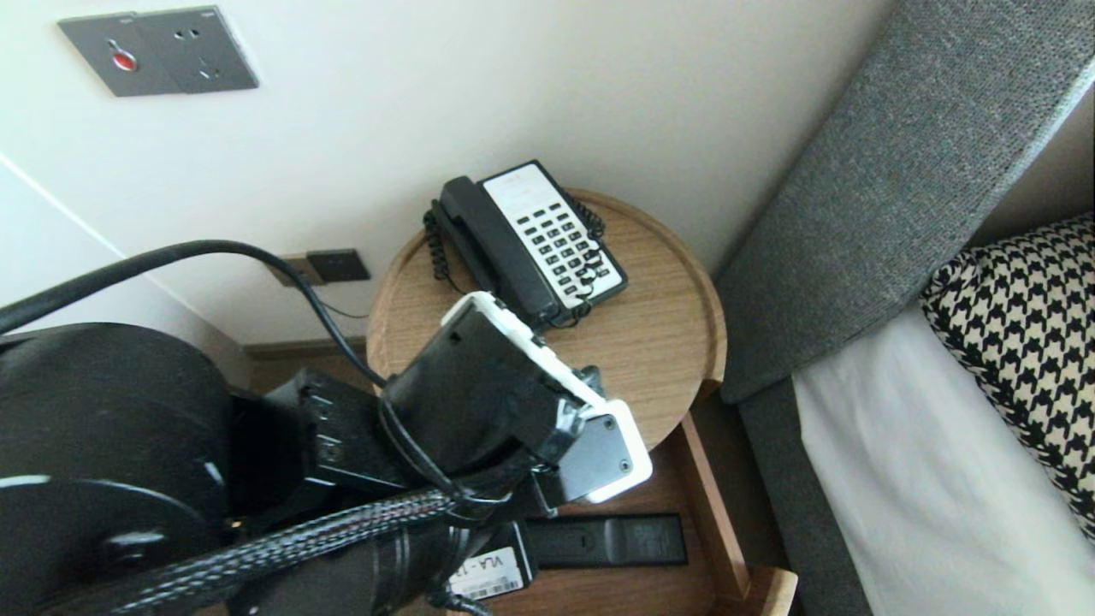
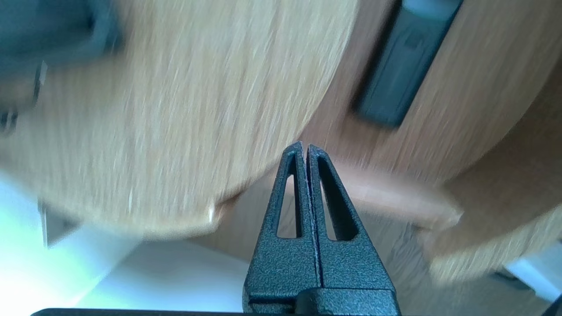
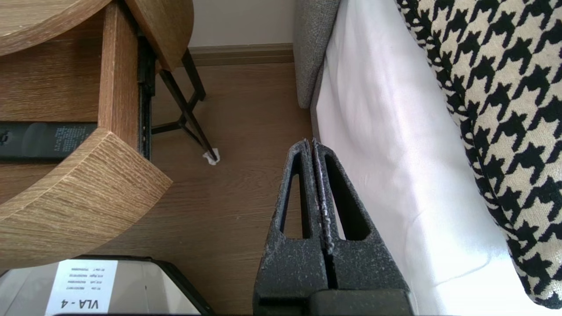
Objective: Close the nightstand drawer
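Note:
A black remote control (image 1: 607, 541) lies flat in the open wooden drawer (image 1: 706, 505) under the round bedside table top (image 1: 659, 334). My left gripper (image 2: 304, 148) is shut with nothing between its fingers. It hovers above the table's front edge and the drawer, apart from the remote control (image 2: 401, 74). In the head view the left wrist (image 1: 530, 402) covers most of its fingers. My right gripper (image 3: 311, 142) is shut and empty, low over the wooden floor (image 3: 228, 188) beside the bed, to the right of the drawer (image 3: 118, 74).
A black and white telephone (image 1: 530, 244) with a coiled cord sits at the back of the table top. To the right stand a grey headboard (image 1: 898, 171), a white sheet (image 1: 924, 479) and a houndstooth pillow (image 1: 1026, 342). A socket plate (image 1: 162, 51) is on the wall.

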Robot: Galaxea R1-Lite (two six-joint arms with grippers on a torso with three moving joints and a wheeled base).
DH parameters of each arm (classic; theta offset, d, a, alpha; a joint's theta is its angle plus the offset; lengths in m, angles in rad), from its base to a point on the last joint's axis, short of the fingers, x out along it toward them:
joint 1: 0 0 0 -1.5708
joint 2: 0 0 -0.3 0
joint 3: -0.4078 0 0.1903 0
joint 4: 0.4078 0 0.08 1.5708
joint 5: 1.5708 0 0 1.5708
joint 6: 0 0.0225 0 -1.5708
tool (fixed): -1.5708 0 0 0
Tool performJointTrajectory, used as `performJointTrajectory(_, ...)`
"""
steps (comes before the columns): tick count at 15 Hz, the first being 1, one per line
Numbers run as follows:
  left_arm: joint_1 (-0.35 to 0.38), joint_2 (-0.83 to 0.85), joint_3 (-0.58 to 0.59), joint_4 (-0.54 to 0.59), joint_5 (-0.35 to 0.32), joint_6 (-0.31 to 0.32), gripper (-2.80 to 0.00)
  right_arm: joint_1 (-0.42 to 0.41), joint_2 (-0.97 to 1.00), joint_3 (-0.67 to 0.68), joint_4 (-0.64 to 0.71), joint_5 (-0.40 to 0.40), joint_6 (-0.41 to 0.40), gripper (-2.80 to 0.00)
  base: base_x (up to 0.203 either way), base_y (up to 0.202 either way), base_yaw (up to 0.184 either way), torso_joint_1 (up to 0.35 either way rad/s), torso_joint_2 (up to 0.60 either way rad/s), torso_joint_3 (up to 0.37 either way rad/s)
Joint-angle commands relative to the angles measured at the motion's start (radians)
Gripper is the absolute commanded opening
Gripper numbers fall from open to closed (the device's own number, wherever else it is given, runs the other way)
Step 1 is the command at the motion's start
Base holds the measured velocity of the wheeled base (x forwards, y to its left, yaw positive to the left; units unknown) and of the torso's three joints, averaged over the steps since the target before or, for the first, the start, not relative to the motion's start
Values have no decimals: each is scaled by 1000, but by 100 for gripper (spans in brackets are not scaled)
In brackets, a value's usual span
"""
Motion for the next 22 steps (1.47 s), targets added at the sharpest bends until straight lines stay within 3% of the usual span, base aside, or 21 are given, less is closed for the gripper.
performJointTrajectory(1, 10, -118, 78, 2, 14, -1, -280, -1, -6, 0, 0, 0, 0, -280, 0, 0, 0, 0, 0, 0)
performJointTrajectory(6, 25, -288, 256, 8, 25, -30, -280, -1, -6, 0, 0, 0, 0, -280, 0, 0, 0, 0, 0, 0)
performJointTrajectory(13, -106, -282, 355, 6, 13, -54, -280, -1, -7, 0, 0, 0, 0, -280, 0, 0, 0, 0, 0, 0)
performJointTrajectory(19, -159, -191, 361, 5, -110, -156, -280, -1, -7, 0, 0, 0, 0, -280, 0, 0, 0, 0, 0, 0)
performJointTrajectory(22, -159, -162, 369, 15, -131, -214, -280, -1, -7, 0, 0, 0, 0, -280, 0, 0, 0, 0, 0, 0)
